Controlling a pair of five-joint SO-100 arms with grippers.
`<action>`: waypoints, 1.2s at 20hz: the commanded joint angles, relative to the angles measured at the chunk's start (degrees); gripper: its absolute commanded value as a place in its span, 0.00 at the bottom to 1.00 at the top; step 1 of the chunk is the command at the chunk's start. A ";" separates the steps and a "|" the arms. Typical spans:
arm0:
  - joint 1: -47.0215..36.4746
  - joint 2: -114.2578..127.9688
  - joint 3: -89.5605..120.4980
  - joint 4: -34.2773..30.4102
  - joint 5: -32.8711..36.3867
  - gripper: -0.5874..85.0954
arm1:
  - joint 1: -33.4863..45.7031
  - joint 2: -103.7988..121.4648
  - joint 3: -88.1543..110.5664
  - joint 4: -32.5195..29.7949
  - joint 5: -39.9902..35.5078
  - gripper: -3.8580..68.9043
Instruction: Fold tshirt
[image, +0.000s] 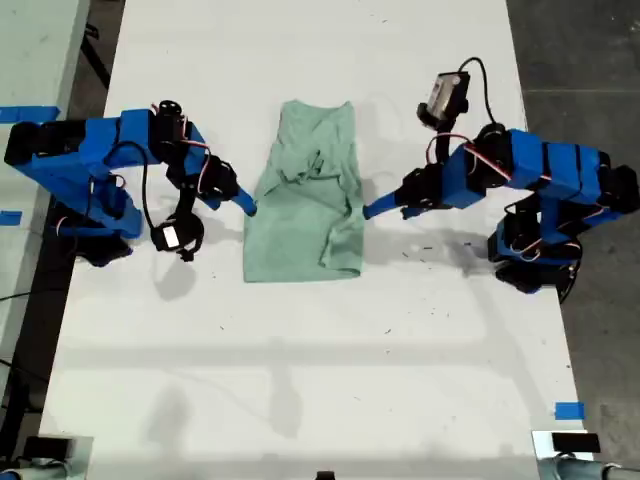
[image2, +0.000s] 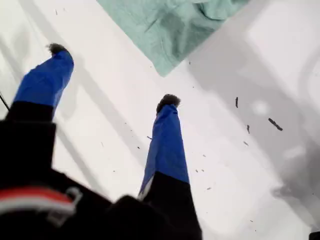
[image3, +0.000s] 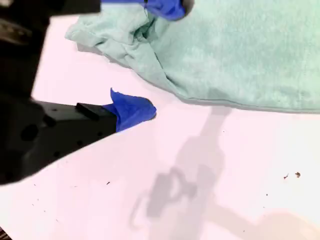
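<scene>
The pale mint-green tshirt (image: 305, 210) lies crumpled and partly folded on the white table (image: 320, 380), between the two blue arms. My first gripper (image: 372, 210) (image2: 113, 75) is open just off the cloth's edge on the exterior view's right. Its fingers are over bare table, and a corner of the tshirt (image2: 175, 25) lies ahead of them. My second gripper (image: 245, 205) (image3: 160, 60) is open at the edge on the exterior view's left. One finger is over the tshirt (image3: 240, 55) and the other fingertip (image3: 142, 110) is on the table beside it.
Small dark specks (image2: 274, 124) dot the table near my first gripper. A blue tape mark (image: 568, 410) sits by the table's near corner on the exterior view's right. Dark floor (image: 580, 60) borders that side. Another surface with blue tape (image: 25, 113) stands on the exterior view's left.
</scene>
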 joint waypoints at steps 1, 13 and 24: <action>1.41 -2.37 -7.73 2.99 -0.26 0.37 | 0.53 3.96 0.97 -2.20 0.79 0.48; -3.52 -13.18 25.22 -35.07 0.09 0.32 | -0.18 4.39 2.90 -3.16 0.62 0.47; -1.58 -8.17 21.71 -28.65 -5.19 0.01 | -1.32 9.32 8.44 -4.92 3.25 0.45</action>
